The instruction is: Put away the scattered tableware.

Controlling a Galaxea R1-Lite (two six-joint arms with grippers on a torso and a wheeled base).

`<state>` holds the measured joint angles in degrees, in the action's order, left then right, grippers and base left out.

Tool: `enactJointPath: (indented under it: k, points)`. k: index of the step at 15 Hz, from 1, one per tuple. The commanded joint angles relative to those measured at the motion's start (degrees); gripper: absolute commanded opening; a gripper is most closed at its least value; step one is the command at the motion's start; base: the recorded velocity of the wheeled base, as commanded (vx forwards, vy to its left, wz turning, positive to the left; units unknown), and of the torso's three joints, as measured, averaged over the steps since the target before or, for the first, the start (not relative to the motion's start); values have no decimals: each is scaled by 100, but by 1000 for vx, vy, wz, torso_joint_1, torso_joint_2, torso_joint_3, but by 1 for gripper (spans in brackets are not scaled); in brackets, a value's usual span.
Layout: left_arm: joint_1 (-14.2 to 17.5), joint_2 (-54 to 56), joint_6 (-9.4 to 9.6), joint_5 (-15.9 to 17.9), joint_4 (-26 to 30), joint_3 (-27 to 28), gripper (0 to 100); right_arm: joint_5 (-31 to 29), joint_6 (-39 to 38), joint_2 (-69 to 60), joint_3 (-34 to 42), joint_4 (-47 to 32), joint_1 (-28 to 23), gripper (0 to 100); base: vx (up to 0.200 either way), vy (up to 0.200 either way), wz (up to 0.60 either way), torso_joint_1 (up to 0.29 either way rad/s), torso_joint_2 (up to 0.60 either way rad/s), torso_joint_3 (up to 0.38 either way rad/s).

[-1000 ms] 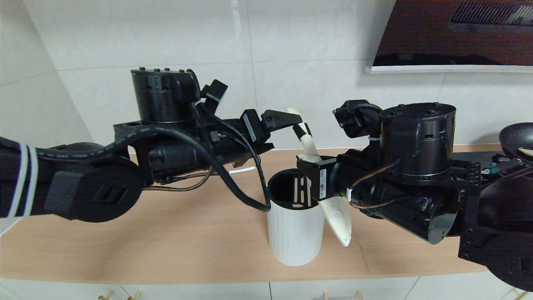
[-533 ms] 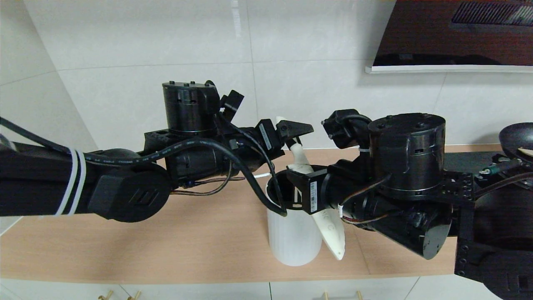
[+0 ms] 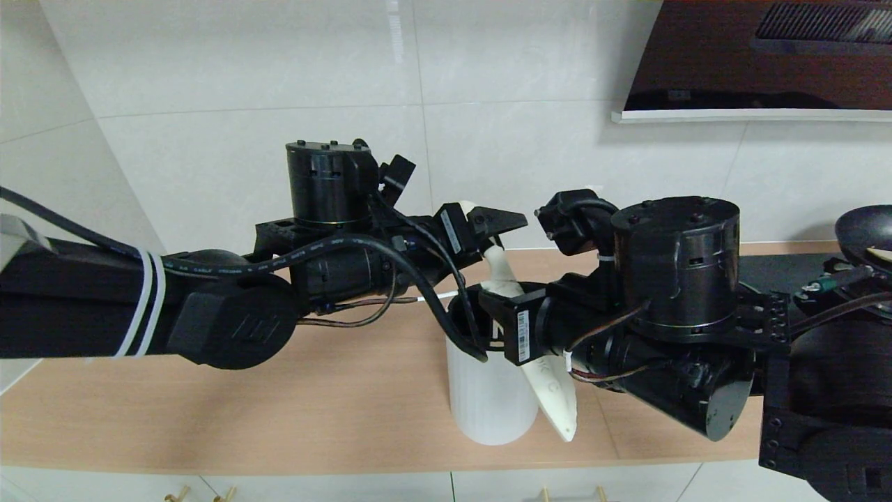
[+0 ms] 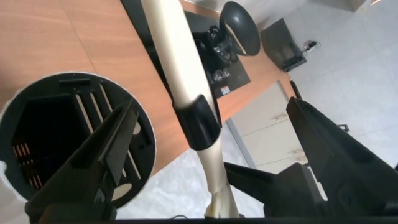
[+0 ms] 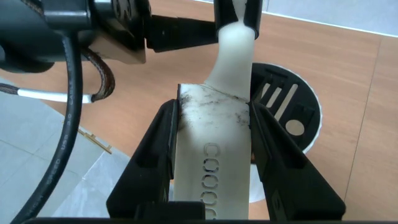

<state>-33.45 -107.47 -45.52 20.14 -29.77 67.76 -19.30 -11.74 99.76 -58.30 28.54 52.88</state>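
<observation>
A white spatula (image 3: pixel 555 399) with a black band on its handle hangs tilted beside a white utensil holder (image 3: pixel 490 404) with a black slotted insert. My right gripper (image 3: pixel 519 319) is shut on the spatula's blade (image 5: pixel 214 158), just above the holder's rim (image 5: pixel 314 127). My left gripper (image 3: pixel 492 239) is open at the upper handle. In the left wrist view its fingers (image 4: pixel 121 134) stand wide apart on either side of the handle (image 4: pixel 186 81), not touching it, with the holder (image 4: pixel 148 134) below.
The holder stands on a wooden counter (image 3: pixel 279 397) against a tiled wall. A black pan (image 3: pixel 864 233) sits on a dark cooktop (image 3: pixel 794 266) at the right, under a range hood (image 3: pixel 766 63). Both arms crowd the space above the holder.
My left arm has moved right until its open fingers straddle the handle. My right gripper has shifted left and slightly down with the spatula.
</observation>
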Motion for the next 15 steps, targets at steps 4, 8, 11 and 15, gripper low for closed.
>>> enactJointPath:
  k: [4,8,11,15]
  points:
    - [-4,16,-10,8,-20,1,0,-4,5,0,64,3,3,0,0,0,0,0,0,0]
    - [-4,33,-10,-1,-20,1,0,-13,5,-18,55,11,-6,0,0,0,0,0,0,0]
    - [-4,51,-18,-10,-46,1,0,-65,5,-18,46,20,-15,0,0,0,0,0,0,0]
    - [5,244,-115,-19,-46,1,0,-197,-4,-88,55,134,-15,100,0,0,0,0,0,0]
